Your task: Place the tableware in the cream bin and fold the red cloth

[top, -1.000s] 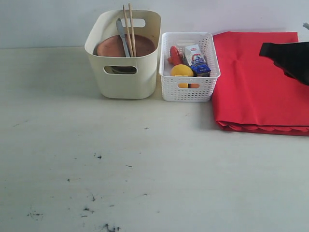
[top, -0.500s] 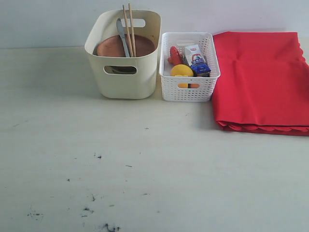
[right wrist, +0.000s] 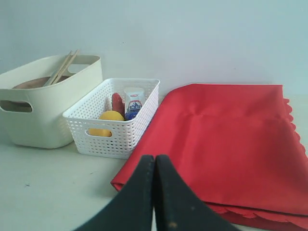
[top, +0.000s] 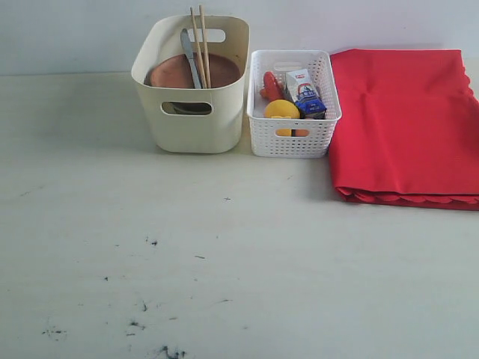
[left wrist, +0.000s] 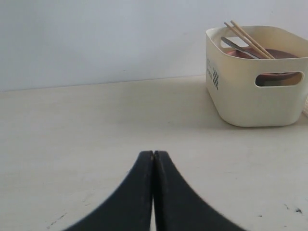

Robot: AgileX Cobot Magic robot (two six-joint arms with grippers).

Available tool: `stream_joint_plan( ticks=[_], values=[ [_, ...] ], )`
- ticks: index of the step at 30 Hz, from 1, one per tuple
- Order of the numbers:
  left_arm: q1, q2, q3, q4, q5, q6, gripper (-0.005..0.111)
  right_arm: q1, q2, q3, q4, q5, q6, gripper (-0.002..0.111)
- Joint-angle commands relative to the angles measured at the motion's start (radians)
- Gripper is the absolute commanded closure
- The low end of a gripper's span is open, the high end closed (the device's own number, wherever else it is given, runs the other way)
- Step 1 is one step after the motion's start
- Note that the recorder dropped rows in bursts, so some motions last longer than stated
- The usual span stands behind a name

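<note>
The cream bin (top: pixel 193 112) stands at the back of the table. It holds the round brown plate (top: pixel 179 73), the wooden chopsticks (top: pixel 200 46) and the slim metal knife (top: pixel 189 60); the cup, bowl and spoon are hidden. To the right the red cloth (top: pixel 404 120) lies folded, its scalloped edge toward the front. Neither arm shows in the exterior view. My left gripper (left wrist: pixel 153 154) is shut and empty above bare table, well short of the cream bin (left wrist: pixel 250 91). Also shut and empty, my right gripper (right wrist: pixel 155 158) hovers by the front corner of the red cloth (right wrist: pixel 226 139).
A white lattice basket (top: pixel 293 112) with a lemon (top: pixel 282 109), a milk carton (top: pixel 303 90) and a red food item stands between the bin and the cloth. Dark scuff marks (top: pixel 150 307) dot the table's front left. A pale wall rises behind.
A second ago the right arm's dark gripper hung over the cloth at the right edge of the exterior view; it has since left that view. Nothing else moved.
</note>
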State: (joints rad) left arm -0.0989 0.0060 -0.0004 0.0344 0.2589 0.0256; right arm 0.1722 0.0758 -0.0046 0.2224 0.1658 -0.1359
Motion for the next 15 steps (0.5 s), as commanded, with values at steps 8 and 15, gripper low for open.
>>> stream_joint_plan(
  ticks=[8, 15],
  values=[
    [-0.004, -0.006, 0.0, 0.005, -0.002, -0.005, 0.104, 0.002, -0.031, 0.005, -0.069, 0.029, 0.006, 0.108],
    [-0.004, -0.006, 0.0, 0.005, -0.002, -0.005, 0.104, 0.002, -0.031, 0.005, -0.065, 0.027, 0.006, 0.108]
  ],
)
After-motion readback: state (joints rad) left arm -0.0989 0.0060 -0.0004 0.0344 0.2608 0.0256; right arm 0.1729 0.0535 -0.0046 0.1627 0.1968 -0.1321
